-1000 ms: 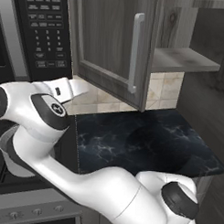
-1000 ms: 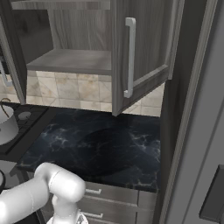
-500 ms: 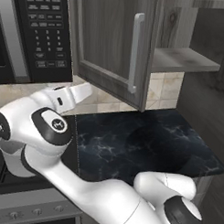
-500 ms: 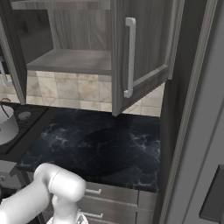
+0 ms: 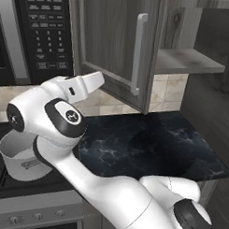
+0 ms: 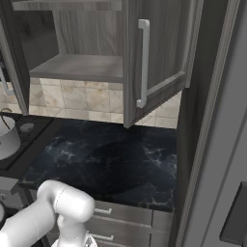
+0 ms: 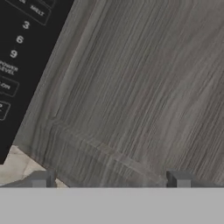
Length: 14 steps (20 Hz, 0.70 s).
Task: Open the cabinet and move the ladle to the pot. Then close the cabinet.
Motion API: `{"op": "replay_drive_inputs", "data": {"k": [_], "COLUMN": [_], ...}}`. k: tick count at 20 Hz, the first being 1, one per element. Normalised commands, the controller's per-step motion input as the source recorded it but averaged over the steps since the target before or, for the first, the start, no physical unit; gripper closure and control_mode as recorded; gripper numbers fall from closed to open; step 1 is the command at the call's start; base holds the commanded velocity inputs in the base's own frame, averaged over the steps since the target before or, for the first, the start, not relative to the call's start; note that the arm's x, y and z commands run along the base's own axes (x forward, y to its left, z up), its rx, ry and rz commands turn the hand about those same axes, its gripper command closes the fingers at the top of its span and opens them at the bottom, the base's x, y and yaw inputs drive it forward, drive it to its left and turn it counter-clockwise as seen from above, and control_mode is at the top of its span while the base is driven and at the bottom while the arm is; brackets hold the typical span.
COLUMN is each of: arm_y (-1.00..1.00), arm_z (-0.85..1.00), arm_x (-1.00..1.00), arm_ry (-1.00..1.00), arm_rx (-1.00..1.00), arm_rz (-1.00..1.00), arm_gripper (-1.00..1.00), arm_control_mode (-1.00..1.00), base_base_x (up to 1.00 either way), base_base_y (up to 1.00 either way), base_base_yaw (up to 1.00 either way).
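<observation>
Standing at the far left on the dark stovetop point(image 5: 2, 180), the wide light-grey metal cylindrical pot point(image 5: 21, 157) is seen partly hidden behind the white arm, and a thin hooked wire, seemingly the slim brownish-metal ladle point(image 6: 6, 112), rises over its rim in the right base view. Above it, the black microwave point(image 5: 44, 34) is mounted. The fingers point(image 7: 109, 180) are spread wide and empty, held close to the left door of the grey-brown wood-grain cabinet point(image 5: 116, 46). Both doors are swung open, baring a shelf point(image 6: 79, 67) above the black marbled counter point(image 5: 152, 146).
</observation>
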Motion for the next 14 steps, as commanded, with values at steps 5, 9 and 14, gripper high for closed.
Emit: {"op": "replay_drive_inputs", "data": {"k": [5,9,14], "arm_y": [-0.31,-0.43,-0.42], "arm_z": [0.02,0.01,0.07], "arm_x": [0.32,0.18,0.13], "arm_ry": [-0.03,-0.02,-0.01], "arm_rx": [0.0,0.0,0.0], "arm_rz": [-0.04,-0.05,-0.05], "arm_gripper": [-1.0,-1.0,-1.0], "arm_control_mode": [-1.0,-1.0,-1.0], "base_base_x": [0.0,0.0,0.0], "base_base_y": [0.0,0.0,0.0], "base_base_yaw": [0.0,0.0,0.0]}}
